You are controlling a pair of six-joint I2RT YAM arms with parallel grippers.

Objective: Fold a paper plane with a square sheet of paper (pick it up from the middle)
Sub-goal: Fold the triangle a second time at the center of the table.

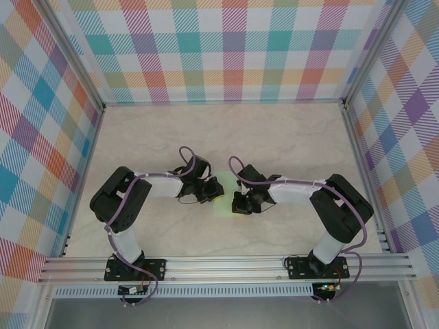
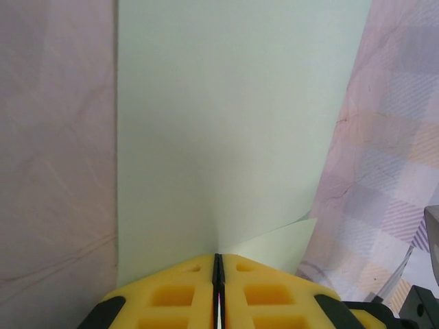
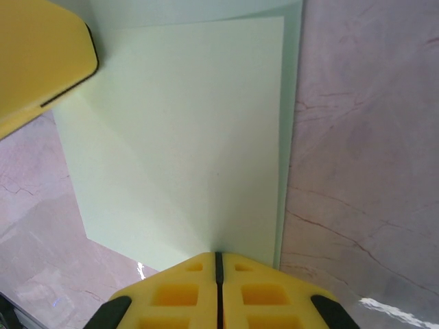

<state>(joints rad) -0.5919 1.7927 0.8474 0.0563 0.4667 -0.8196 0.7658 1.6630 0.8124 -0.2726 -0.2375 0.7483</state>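
Bright, even light with faint shadows; a small glare streak marks the table (image 3: pixel 394 310).

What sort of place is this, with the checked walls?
Probably a robot test booth, not a home: left arm and right arm bolted to an aluminium rail, checked screens boxing in a marble-look table.
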